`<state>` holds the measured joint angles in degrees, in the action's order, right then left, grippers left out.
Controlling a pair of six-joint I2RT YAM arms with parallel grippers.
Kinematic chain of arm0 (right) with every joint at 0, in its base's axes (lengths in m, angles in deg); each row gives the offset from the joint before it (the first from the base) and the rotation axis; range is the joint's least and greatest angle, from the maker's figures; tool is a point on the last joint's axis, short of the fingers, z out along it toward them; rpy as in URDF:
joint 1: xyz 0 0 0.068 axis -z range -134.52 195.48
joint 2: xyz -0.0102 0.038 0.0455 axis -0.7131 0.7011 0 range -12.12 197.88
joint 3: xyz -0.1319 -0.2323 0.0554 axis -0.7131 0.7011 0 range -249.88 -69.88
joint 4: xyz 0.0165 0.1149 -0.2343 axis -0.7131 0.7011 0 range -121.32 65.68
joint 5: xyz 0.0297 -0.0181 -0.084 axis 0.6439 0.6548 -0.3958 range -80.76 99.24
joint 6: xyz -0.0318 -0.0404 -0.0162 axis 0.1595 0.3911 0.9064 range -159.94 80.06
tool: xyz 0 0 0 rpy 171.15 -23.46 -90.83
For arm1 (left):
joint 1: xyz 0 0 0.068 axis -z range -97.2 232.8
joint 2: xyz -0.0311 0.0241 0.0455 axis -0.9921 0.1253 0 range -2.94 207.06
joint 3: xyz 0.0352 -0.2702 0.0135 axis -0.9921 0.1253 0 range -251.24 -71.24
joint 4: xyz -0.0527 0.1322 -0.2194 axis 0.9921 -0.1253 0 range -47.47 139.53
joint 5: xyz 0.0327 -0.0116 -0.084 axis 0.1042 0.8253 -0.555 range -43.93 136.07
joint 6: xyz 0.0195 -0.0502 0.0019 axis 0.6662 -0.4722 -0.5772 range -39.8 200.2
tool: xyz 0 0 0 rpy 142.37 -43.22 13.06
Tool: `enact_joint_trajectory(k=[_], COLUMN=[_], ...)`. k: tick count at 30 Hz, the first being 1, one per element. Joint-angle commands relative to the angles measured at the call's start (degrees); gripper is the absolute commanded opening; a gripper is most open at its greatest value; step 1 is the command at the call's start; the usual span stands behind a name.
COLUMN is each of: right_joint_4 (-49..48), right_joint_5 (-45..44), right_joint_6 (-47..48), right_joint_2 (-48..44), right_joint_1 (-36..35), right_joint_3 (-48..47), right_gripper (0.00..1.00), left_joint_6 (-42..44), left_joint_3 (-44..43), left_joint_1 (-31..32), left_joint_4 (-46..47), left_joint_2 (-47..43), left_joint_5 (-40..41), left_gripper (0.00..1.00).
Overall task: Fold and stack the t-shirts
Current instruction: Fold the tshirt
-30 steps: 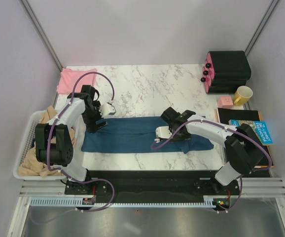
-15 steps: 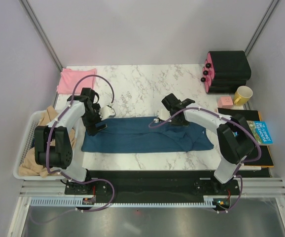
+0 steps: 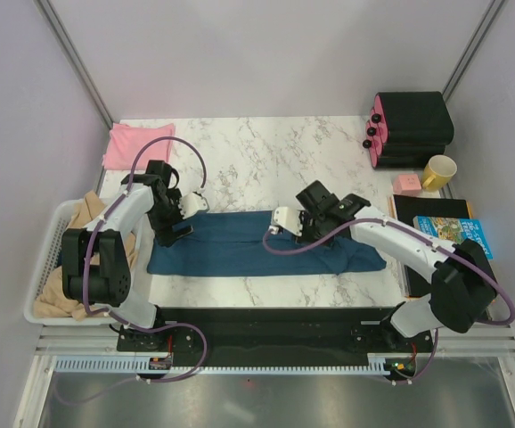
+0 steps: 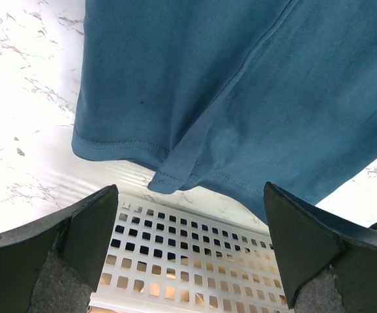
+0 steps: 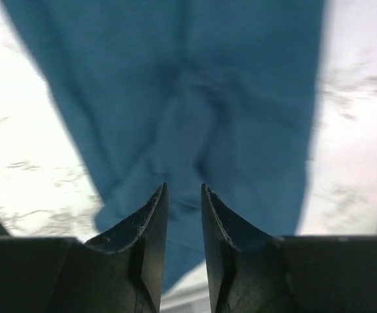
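White marble table point(image 3: 266, 147) fills the middle of the top view, with pale walls around it. On its near half the dark teal-blue t-shirt point(image 3: 231, 250) lies flat as a long band from left to right, and both arms reach over it. At the left edge of the table stands a white perforated basket point(image 3: 46, 234) with beige cloth point(image 3: 57, 294) inside. A black case point(image 3: 413, 125) sits at the far right corner. The pale pink t-shirt point(image 3: 133, 143) lies flat at the far left corner, well apart from the teal one. Near the right edge there is a blue printed book point(image 3: 453, 236) on a dark board, and behind it a yellow mug point(image 3: 439, 171) and a small pink block point(image 3: 406, 184) just beside it. The left gripper point(image 4: 192, 202) hangs over the left end of the teal shirt with its fingers spread wide and nothing between them; under it the hem of the shirt and the basket grid are visible. The right gripper point(image 5: 183, 195) is above the middle of the same shirt, its fingers drawn nearly together with only a narrow slit, and no cloth is seen between them.
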<state>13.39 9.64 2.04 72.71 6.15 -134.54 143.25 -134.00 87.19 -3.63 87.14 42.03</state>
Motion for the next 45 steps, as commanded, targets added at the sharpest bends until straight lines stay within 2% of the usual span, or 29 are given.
enact_joint_trajectory(k=[1, 8, 21, 29, 40, 42, 43, 45], right_joint_4=[-5.24, -10.25, -15.79, -16.76, -18.69, -19.13, -19.31, -19.48], right_joint_5=[8.30, 8.91, 3.99, 2.50, -0.05, -0.05, -1.44, -1.63], right_joint_6=[-3.74, -4.98, -4.09, -3.74, -4.80, -5.15, -5.32, -5.50], right_joint_2=[-4.06, -2.93, 2.26, 3.93, 5.34, 5.43, 5.51, 5.60], right_joint_1=[-1.80, -2.06, -2.06, -1.71, -1.27, -1.27, -1.27, -1.27], right_joint_3=[8.49, 12.80, 14.30, 14.30, 14.65, 14.83, 15.00, 14.83], right_gripper=[0.34, 0.33, 0.32, 0.27, 0.26, 0.23, 0.15, 0.05], left_joint_6=[0.06, -0.47, -0.73, -0.73, -0.73, -0.73, -0.73, -0.73], left_joint_3=[-0.43, -1.92, -3.07, -2.98, -2.98, -2.98, -2.98, -2.89], left_joint_1=[0.19, 0.45, 0.98, 0.89, 0.98, 0.98, 0.98, 0.98], left_joint_4=[0.78, 0.52, -0.09, -0.18, -0.18, -0.18, -0.10, -0.18], left_joint_2=[-1.23, -0.44, 0.00, 0.09, 0.36, 0.53, 0.44, 0.36], left_joint_5=[0.51, 0.87, 1.22, 0.87, 0.43, 0.34, 0.25, 0.25], left_gripper=[1.00, 1.00, 1.00, 1.00, 1.00, 1.00, 1.00, 1.00])
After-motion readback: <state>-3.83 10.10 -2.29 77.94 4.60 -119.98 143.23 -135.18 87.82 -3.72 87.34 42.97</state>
